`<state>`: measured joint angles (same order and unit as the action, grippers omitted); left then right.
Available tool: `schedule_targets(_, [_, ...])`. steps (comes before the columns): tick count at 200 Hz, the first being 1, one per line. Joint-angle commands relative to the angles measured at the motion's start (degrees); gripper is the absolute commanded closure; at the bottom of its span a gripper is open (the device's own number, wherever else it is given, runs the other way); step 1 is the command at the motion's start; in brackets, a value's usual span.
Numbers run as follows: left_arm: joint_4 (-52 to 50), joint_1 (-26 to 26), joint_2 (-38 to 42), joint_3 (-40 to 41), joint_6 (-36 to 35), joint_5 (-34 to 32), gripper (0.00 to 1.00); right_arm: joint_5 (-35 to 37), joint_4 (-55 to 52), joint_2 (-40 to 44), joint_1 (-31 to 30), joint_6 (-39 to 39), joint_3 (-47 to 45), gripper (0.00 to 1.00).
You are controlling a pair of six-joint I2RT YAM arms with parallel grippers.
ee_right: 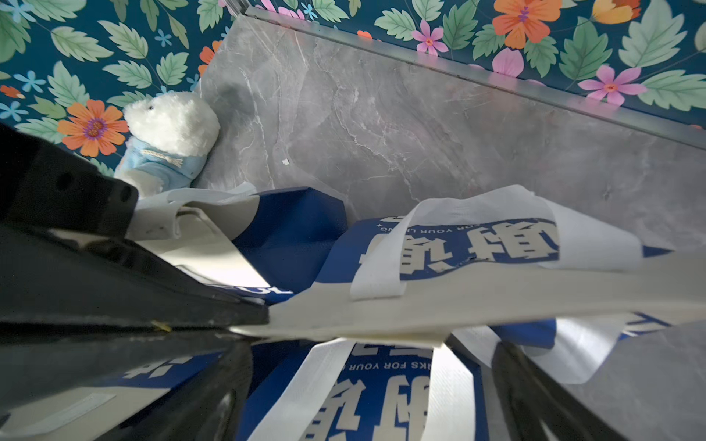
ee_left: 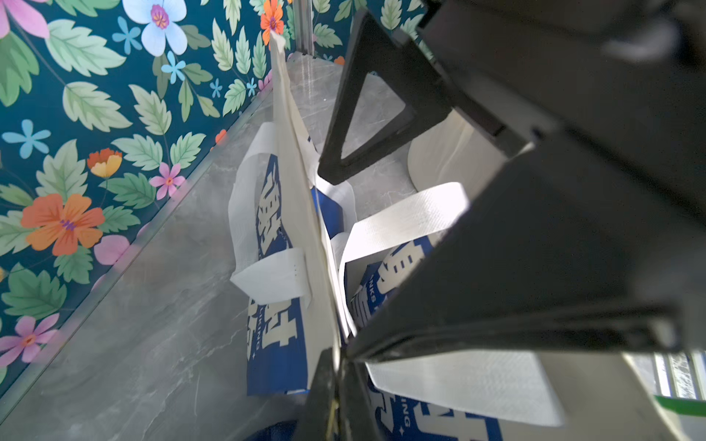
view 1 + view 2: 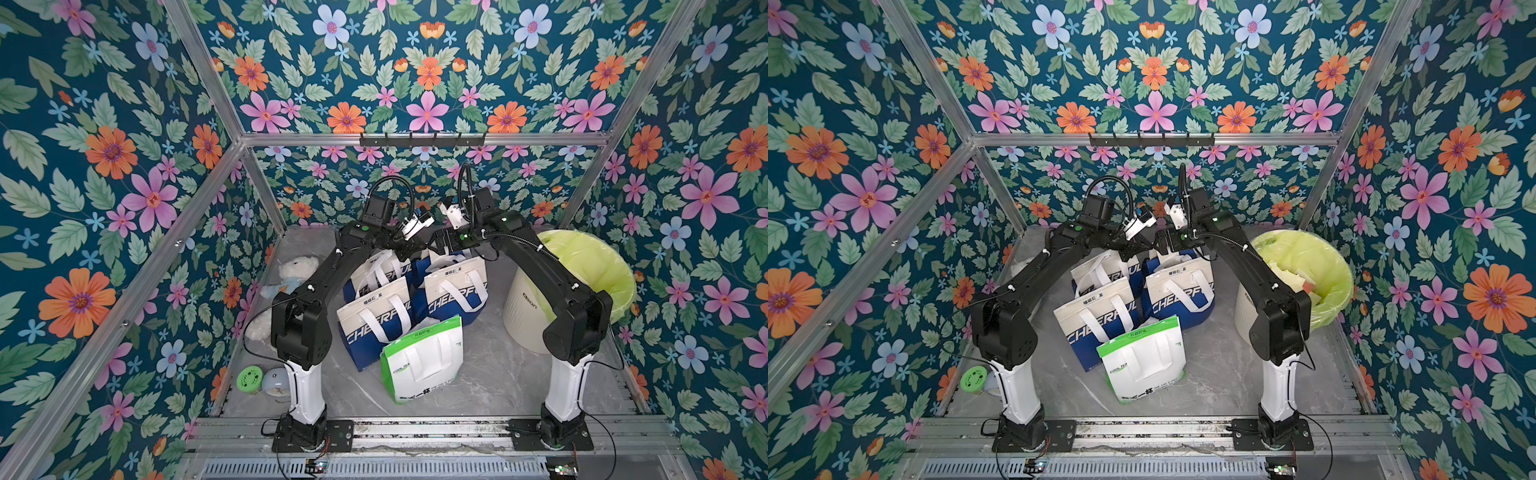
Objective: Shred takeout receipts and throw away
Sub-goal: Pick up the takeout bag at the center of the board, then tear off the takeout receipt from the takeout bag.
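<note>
The cream-white top rim of a rear bag stands upright, and my left gripper (image 2: pixel 338 355) is shut on its near edge. In the right wrist view the same rim (image 1: pixel 477 305) stretches sideways from the left gripper (image 1: pixel 259 319). It crosses just ahead of my right gripper (image 1: pixel 372 351), which is open wide with nothing pinched. In both top views the left gripper (image 3: pixel 409 249) and right gripper (image 3: pixel 436 245) meet tip to tip over the back bags, and the rim is partly hidden there.
Several white-and-blue bags (image 3: pixel 374 316) and a white-and-green bag (image 3: pixel 422 361) stand mid-floor. At the right is a white bin (image 3: pixel 528 307) with a yellow-green liner and paper scraps (image 3: pixel 1287 270) inside. A plush bear (image 3: pixel 295 270), a green disc (image 3: pixel 249 378) and a pale blue object (image 3: pixel 276 380) sit on the left.
</note>
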<state>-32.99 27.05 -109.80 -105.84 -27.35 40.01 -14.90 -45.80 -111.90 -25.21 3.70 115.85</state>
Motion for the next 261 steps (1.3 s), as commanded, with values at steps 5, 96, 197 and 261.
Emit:
schedule_targets(5, [-3.0,0.3,-0.2,0.7,-0.6,0.4,1.00,3.5,3.4,0.0,-0.6,-1.0,-0.5,0.04])
schedule_targets(96, [-2.6,0.6,0.3,1.7,-1.4,0.2,1.00,-3.2,8.7,-3.3,-0.6,0.9,0.5,0.51])
schedule_targets(197, [0.1,0.6,1.0,4.3,-0.2,-2.2,1.00,-6.5,16.3,2.1,-0.9,3.4,-5.7,1.00])
schedule_targets(261, [1.8,0.5,-0.6,4.9,0.9,-4.6,1.00,-9.3,27.4,13.2,-0.9,5.5,-19.4,1.00])
